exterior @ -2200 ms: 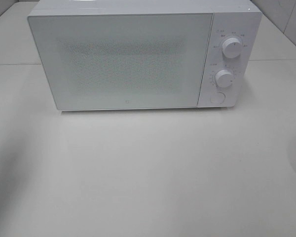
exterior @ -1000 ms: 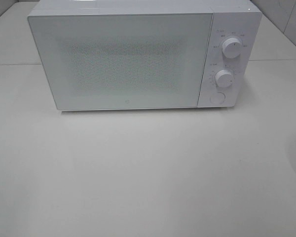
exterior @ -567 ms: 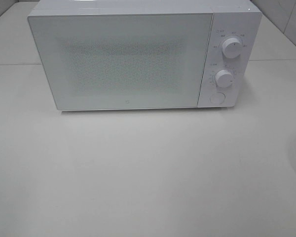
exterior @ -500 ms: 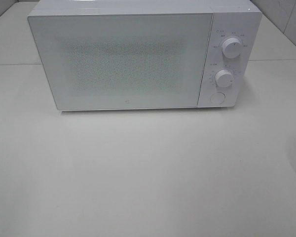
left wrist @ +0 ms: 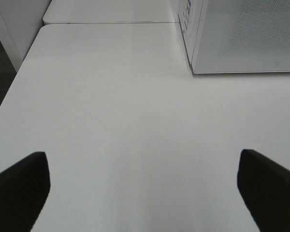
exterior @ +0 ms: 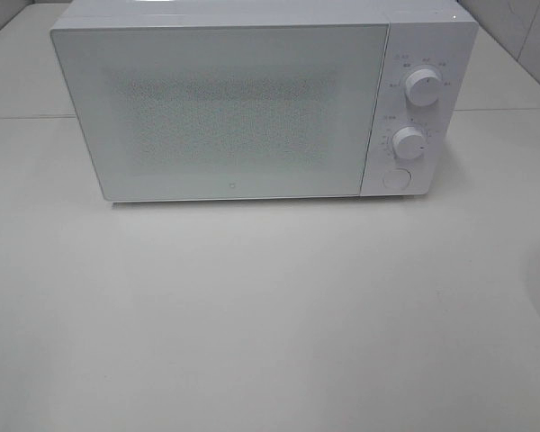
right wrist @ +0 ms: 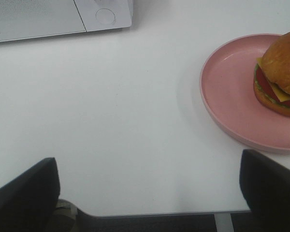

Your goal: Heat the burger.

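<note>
The burger (right wrist: 280, 72), with a brown domed bun, sits on a round pink plate (right wrist: 232, 96) in the right wrist view, partly cut off by the frame edge. My right gripper (right wrist: 147, 193) is open and empty above the table's front edge, apart from the plate. The white microwave (exterior: 225, 108) stands at the back of the table with its door shut. My left gripper (left wrist: 145, 193) is open over bare tabletop, with the microwave's corner (left wrist: 246, 38) ahead of it. Neither gripper nor the burger shows in the exterior high view.
The microwave panel carries two knobs (exterior: 422, 87) (exterior: 409, 142) and a round button (exterior: 396, 178). A white table (exterior: 270, 315) spreads in front of it. Its front edge (right wrist: 150, 212) lies under my right gripper, and its left edge (left wrist: 19, 72) shows in the left wrist view.
A soft shadow on the left of the table has faded. The microwave has not moved.
</note>
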`<act>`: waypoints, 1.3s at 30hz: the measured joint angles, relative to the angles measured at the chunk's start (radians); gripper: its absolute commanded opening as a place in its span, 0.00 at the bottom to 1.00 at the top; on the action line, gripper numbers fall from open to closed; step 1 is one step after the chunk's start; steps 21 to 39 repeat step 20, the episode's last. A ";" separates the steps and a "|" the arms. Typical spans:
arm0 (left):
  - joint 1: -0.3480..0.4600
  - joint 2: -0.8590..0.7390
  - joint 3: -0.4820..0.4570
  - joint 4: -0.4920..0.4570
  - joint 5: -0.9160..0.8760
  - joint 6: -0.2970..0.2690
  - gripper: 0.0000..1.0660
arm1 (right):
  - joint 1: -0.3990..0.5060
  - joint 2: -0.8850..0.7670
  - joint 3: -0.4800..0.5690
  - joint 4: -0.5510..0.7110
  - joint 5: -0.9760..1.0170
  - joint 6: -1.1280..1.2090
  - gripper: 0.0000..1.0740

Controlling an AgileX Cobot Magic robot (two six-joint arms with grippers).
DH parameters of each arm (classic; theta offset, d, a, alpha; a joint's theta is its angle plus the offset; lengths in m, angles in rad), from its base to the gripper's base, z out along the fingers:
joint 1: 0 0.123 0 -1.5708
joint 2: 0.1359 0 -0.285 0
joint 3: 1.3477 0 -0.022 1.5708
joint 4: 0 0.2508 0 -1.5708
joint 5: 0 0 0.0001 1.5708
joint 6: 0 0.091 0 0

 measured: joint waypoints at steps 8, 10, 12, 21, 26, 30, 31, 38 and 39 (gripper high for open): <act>0.000 0.000 0.000 0.005 0.000 0.000 0.94 | 0.000 0.000 0.000 0.000 0.000 0.000 0.90; 0.000 0.000 0.000 0.005 0.000 0.000 0.94 | 0.000 0.000 0.000 0.000 0.000 0.000 0.90; 0.000 0.000 0.000 0.005 0.000 0.000 0.94 | 0.000 0.000 0.000 0.000 0.000 0.000 0.90; 0.000 0.000 0.000 0.005 0.000 0.000 0.94 | 0.000 0.000 0.000 0.000 0.000 0.000 0.90; 0.000 0.000 0.000 0.005 0.000 0.000 0.94 | 0.000 0.000 0.000 0.000 0.000 0.000 0.90; 0.000 0.000 0.000 0.005 0.000 0.000 0.94 | 0.000 0.000 0.000 0.000 0.000 0.000 0.90; 0.000 0.000 0.000 0.005 0.000 0.000 0.94 | 0.000 0.000 0.000 0.000 0.000 0.000 0.90; 0.000 0.000 0.000 0.005 0.000 0.000 0.94 | 0.000 0.000 0.000 0.000 0.000 0.000 0.90; 0.000 0.000 0.000 0.005 0.000 0.000 0.94 | 0.000 0.000 0.000 0.000 0.000 0.000 0.90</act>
